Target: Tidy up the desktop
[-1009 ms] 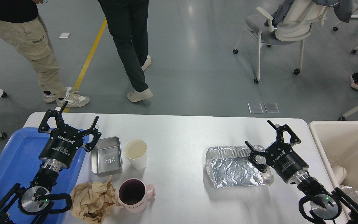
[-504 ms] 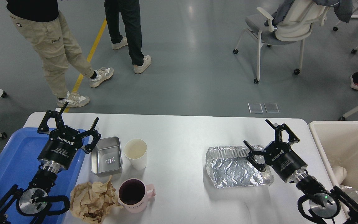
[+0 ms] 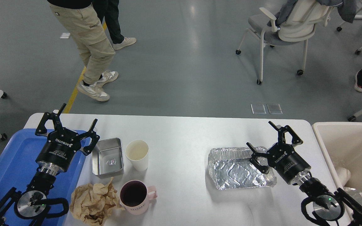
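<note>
The white desktop [image 3: 181, 131] carries a square metal tin [image 3: 107, 157], a white paper cup [image 3: 137, 154], a pink mug [image 3: 135, 196], crumpled brown paper [image 3: 91, 201] and a foil tray [image 3: 239, 169]. My left gripper [image 3: 70, 116] hangs open over the blue tray's far corner, just left of the tin, holding nothing. Open as well, my right gripper [image 3: 260, 135] hovers above the foil tray's far right corner with nothing between its fingers.
A blue plastic tray [image 3: 8, 163] lies at the desktop's left end. A cream bin [image 3: 353, 144] stands off the right end with pale items inside. Two people walk on the floor beyond the left part; a wheeled chair [image 3: 281, 28] stands far right.
My left gripper has drifted slightly left and toward the near edge. My right gripper has barely moved. Behind the desktop, the person in beige trousers has walked to the right and slightly away, the one in dark trousers to the left and away.
</note>
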You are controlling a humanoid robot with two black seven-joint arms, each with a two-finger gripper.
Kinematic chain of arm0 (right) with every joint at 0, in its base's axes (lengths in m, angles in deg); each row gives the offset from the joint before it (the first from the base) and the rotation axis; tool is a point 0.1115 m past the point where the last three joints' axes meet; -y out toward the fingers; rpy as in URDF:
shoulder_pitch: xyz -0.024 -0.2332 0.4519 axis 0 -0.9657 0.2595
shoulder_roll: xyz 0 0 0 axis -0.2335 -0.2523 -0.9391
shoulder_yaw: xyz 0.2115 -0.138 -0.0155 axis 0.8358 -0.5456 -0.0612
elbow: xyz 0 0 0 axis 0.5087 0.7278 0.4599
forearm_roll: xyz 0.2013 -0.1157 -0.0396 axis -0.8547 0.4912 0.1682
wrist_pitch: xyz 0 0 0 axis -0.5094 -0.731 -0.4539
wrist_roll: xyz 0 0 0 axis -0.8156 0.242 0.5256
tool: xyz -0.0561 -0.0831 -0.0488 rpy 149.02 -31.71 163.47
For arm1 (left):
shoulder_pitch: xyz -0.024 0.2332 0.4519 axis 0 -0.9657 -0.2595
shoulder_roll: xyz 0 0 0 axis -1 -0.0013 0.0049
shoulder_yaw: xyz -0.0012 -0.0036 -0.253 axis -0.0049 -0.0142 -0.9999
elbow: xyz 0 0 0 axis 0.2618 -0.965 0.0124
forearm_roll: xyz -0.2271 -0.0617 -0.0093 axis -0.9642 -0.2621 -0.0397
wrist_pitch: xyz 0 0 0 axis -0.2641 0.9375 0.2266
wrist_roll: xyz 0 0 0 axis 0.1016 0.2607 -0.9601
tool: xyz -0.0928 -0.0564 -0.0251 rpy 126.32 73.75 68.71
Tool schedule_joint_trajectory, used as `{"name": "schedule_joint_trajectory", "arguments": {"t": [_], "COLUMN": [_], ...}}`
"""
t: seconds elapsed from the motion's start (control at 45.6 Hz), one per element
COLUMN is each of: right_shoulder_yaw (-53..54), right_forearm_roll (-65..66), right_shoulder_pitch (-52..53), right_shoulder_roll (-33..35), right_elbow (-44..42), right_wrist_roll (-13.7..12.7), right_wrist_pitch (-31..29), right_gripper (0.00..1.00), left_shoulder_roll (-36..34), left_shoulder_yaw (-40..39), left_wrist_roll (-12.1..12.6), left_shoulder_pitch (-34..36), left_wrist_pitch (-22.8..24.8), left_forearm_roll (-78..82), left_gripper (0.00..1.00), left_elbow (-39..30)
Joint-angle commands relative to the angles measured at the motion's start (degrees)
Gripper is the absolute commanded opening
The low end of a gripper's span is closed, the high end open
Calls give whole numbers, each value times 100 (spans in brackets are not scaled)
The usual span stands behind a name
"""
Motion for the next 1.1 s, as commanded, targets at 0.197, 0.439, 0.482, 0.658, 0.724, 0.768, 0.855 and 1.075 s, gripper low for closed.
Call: {"name": "schedule_joint_trajectory", "arguments": {"t": [0.197,0.439,0.482,0.658,0.724,0.768,0.855,1.075], "right_shoulder_yaw": [-2,-2,-2,-2,-2,-10,-98,-160], "right_forearm_roll": [0,9,17,17,17,35,35,35], "right_shoulder_pitch": [-5,-5,-5,-5,-5,-5,4,4], "right_shoulder_roll": [0,-9,-9,-97,-106,-106,-97,-97], "right_elbow": [-1,-1,-1,-1,-1,-9,-9,-1], "right_wrist_roll": [0,0,0,0,0,0,0,0], "right_wrist_pitch": [10,19,19,37,37,37,37,37], "right_gripper": [100,100,100,100,100,100,100,100], "left_shoulder_roll": [8,-527,-747,-1915,-2398,-2750,-3549,-5343], "left_shoulder_yaw": [6,252,305,314,305,314,244,156], "left_wrist_roll": [30,275,328,399,399,399,399,399], "left_shoulder_pitch": [1,-51,-86,-526,-745,-921,-1272,-1853], "left_wrist_pitch": [-91,-232,-294,-434,-469,-540,-619,-566], "left_forearm_roll": [-9,-1,-1,-1,-1,-1,-9,-9], "left_gripper": [97,97,97,97,97,97,97,97], "left_elbow": [-31,-189,-330,-927,-1121,-1270,-1499,-1587]}}
